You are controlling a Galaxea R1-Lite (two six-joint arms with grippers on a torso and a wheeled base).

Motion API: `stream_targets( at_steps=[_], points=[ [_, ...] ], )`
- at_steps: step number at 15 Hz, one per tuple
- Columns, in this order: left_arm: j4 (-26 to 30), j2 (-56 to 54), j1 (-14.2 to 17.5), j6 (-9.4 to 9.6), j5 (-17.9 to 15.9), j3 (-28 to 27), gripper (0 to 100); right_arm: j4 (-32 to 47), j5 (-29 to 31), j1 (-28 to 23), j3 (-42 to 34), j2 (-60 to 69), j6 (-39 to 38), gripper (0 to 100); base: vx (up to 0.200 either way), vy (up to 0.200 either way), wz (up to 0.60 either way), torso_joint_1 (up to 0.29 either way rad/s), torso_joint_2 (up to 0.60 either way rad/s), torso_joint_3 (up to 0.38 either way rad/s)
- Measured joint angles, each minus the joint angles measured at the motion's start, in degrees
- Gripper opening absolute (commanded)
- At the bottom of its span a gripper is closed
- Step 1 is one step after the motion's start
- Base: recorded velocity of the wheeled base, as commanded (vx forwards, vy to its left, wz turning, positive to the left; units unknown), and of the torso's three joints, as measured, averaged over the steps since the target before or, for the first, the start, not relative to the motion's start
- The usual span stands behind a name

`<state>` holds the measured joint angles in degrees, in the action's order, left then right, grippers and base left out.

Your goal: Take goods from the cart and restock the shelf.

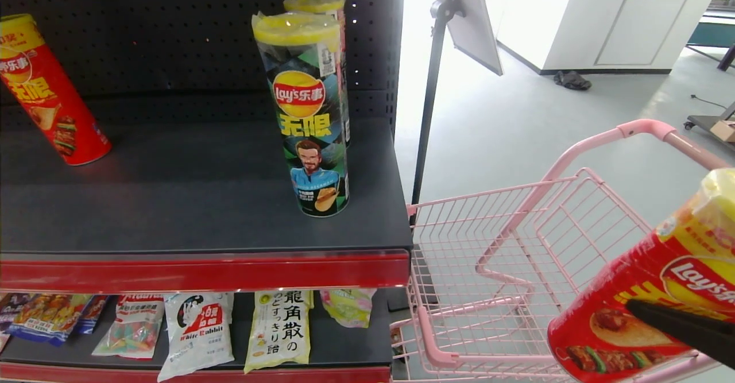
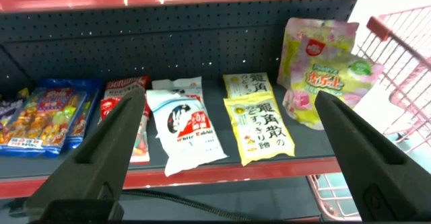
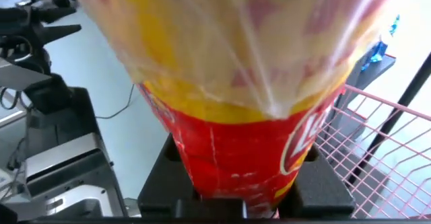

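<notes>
My right gripper (image 1: pixel 686 322) is shut on a red chip can (image 1: pixel 643 297) with a yellow lid, held tilted above the pink cart (image 1: pixel 517 268) at the right; the same red can (image 3: pixel 249 116) sits between the black fingers (image 3: pixel 323 183). On the upper shelf (image 1: pixel 172 199) stand two dark chip cans (image 1: pixel 307 113), one behind the other, and another red can (image 1: pixel 43 90) stands at the far left. My left gripper (image 2: pixel 225 157) is open in front of the lower shelf, facing the snack bags (image 2: pixel 259 126).
The lower shelf (image 1: pixel 344 343) holds several snack bags. A black stand with a white board (image 1: pixel 468 15) rises between shelf and cart. The floor beyond the cart is open, with a white cabinet (image 1: pixel 620 21) at the back.
</notes>
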<state>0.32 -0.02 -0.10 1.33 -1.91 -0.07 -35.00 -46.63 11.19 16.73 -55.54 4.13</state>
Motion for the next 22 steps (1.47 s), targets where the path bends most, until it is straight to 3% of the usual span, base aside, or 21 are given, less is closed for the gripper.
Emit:
stream_targets(
  at_steps=[11,22],
  points=[
    [0.04,0.00,0.00,-0.02,-0.02,-0.02,100,0.13,0.57,3.91,-2.60,-4.82,1.91,0,0.000,0.000,0.00,0.211,-0.50,-0.290],
    [0.00,0.00,0.00,-0.07,-0.02,-0.02,100,0.07,1.50,6.11,2.90,-11.82,2.68,0,0.000,0.000,0.00,0.147,-0.33,-0.173]
  ],
)
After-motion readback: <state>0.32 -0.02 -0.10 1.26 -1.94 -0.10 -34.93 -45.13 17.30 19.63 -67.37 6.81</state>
